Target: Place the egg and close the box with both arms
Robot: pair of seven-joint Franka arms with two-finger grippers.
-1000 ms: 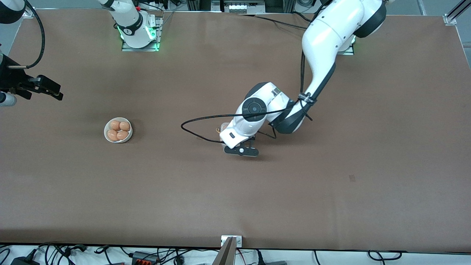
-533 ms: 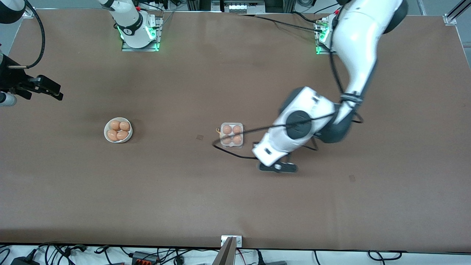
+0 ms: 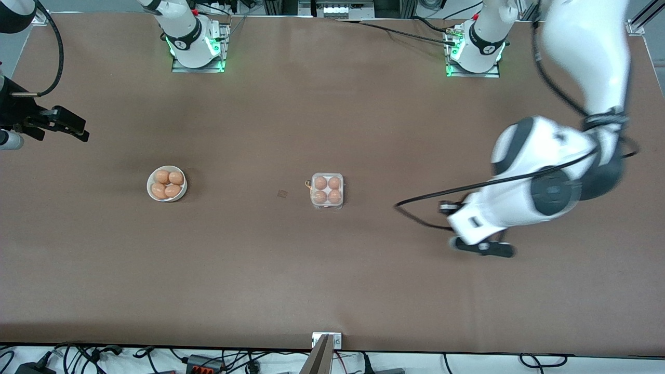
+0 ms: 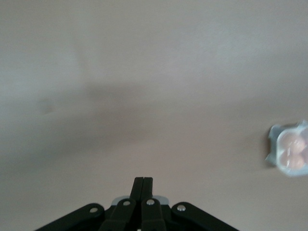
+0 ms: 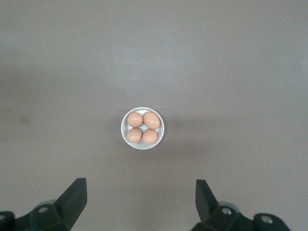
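The box (image 3: 327, 190) stands mid-table with its clear lid down over several brown eggs. It also shows blurred at the edge of the left wrist view (image 4: 290, 155). My left gripper (image 3: 483, 248) is shut and empty, over bare table well toward the left arm's end, apart from the box. In the left wrist view its fingers (image 4: 143, 180) are pressed together. My right gripper (image 3: 72, 130) waits open and empty, high over the right arm's end of the table. In the right wrist view it (image 5: 140, 185) looks down on the bowl.
A round white bowl (image 3: 149, 188) with several brown eggs (image 3: 167, 184) sits toward the right arm's end; its rim (image 5: 123, 129) shows in the right wrist view. A small dark mark (image 3: 282, 194) lies beside the box. A black cable (image 3: 421, 200) hangs from the left arm.
My left arm has swung away from over the box toward the left arm's end of the table, uncovering the box. The right arm has not moved.
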